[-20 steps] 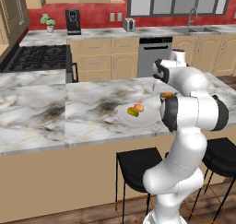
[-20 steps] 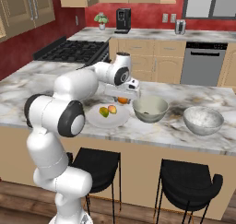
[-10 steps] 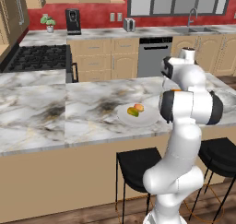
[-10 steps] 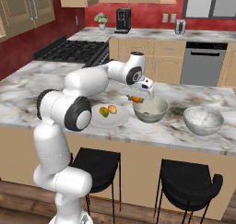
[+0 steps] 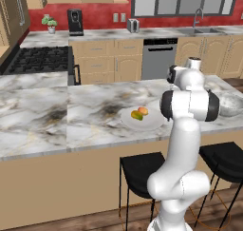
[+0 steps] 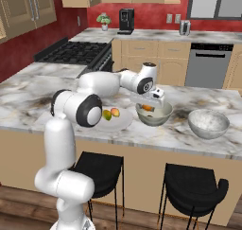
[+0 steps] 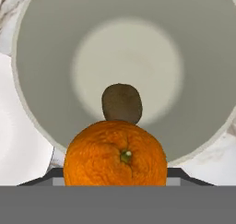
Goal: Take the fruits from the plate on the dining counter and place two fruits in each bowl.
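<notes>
So 1 brown fruit (image 7: 121, 103) is bowled; the orange (image 7: 115, 154) is gripped by the claw (image 6: 152, 100) over the grey-green bowl (image 6: 154, 115); 2 fruits are left on the plate (image 6: 120, 124).

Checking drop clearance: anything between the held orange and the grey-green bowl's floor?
In the hand view, the orange hangs over the grey-green bowl; one dark olive-brown fruit already lies inside.

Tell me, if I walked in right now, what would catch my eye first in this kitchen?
Probably the white arm stretched over the marbled dining counter, its gripper holding a bright orange just above the grey-green bowl. A dark olive-brown fruit already lies in that bowl. Beside it, two more fruits sit on the white plate, and a speckled bowl stands further along the counter.
</notes>
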You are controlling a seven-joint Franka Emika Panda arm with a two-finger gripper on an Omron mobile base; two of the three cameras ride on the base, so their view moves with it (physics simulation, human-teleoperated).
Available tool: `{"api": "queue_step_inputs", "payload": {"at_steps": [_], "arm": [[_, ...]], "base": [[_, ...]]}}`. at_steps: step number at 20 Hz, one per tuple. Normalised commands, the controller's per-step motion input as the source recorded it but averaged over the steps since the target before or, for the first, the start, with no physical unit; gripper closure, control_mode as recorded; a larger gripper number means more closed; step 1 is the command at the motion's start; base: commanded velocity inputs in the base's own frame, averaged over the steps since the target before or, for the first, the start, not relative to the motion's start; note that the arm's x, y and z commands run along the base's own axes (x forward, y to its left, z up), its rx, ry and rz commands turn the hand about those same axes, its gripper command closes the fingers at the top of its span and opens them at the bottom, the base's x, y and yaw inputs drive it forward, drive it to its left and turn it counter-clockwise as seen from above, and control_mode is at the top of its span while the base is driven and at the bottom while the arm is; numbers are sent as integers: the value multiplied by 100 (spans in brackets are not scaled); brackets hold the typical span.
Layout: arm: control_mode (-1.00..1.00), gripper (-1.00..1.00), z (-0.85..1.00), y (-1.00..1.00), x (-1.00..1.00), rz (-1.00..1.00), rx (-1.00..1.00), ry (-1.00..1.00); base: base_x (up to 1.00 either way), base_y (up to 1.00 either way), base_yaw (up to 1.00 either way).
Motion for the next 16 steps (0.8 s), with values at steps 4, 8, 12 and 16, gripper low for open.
{"api": "queue_step_inputs", "payload": {"at_steps": [4, 8, 12, 16], "arm": [[-100, 100, -26, -15, 34, 0, 0, 0], [-100, 100, -45, -7, 27, 0, 0, 0], [-100, 100, -45, -5, 10, 0, 0, 0], [-100, -100, -31, -3, 2, 0, 0, 0]], "base": [[0, 0, 0], [0, 0, 0], [0, 0, 0], [0, 0, 0]]}}
